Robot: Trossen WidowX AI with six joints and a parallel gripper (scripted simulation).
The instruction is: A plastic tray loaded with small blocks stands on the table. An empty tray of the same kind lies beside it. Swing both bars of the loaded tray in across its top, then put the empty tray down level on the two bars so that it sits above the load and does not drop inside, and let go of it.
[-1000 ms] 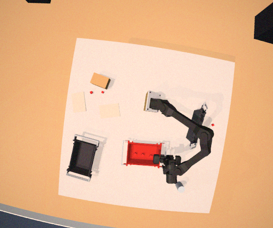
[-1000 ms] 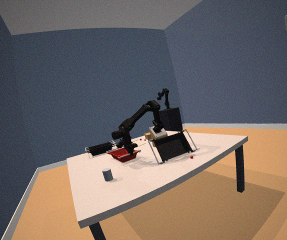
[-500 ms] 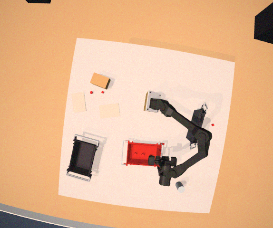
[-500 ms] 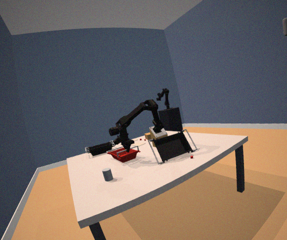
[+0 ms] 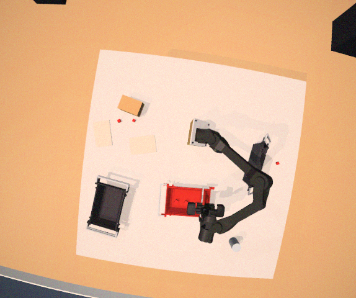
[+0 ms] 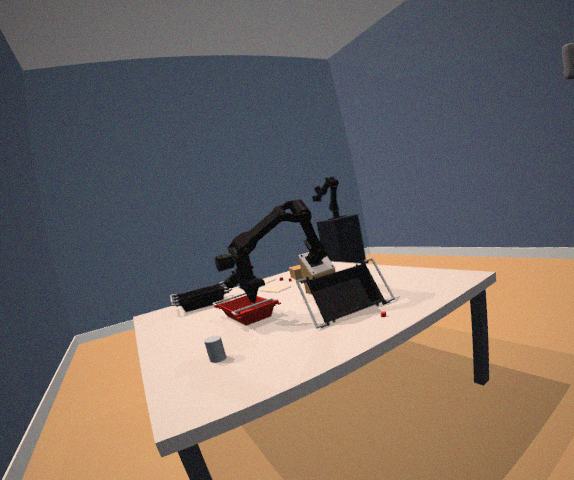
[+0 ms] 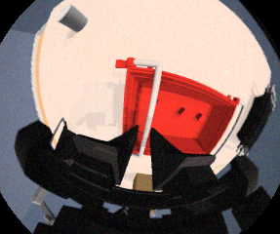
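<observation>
The red tray (image 5: 188,193) (image 6: 248,316) stands upright with small red blocks (image 7: 180,111) on its floor. Its near-arm bar (image 5: 203,192) (image 7: 153,97) is swung inward over the tray, close to the right end in the top view. Its other bar (image 5: 159,199) stands out beyond the left end. My gripper (image 5: 205,207) (image 6: 253,300) (image 7: 145,129) is slightly open at that right bar, which passes through the narrow gap between the fingertips. A black tray (image 5: 110,203) (image 6: 199,298) (image 7: 259,117) stands upright and empty at the left, bars out.
Another black tray (image 5: 257,152) (image 6: 344,294) is tipped on its side under my arm. A grey cylinder (image 5: 235,244) (image 6: 215,349) (image 7: 73,19) stands near the red tray. An orange box (image 5: 129,105), two flat cream pads (image 5: 103,133) (image 5: 142,144) and loose red cubes (image 5: 118,120) (image 5: 277,162) lie around.
</observation>
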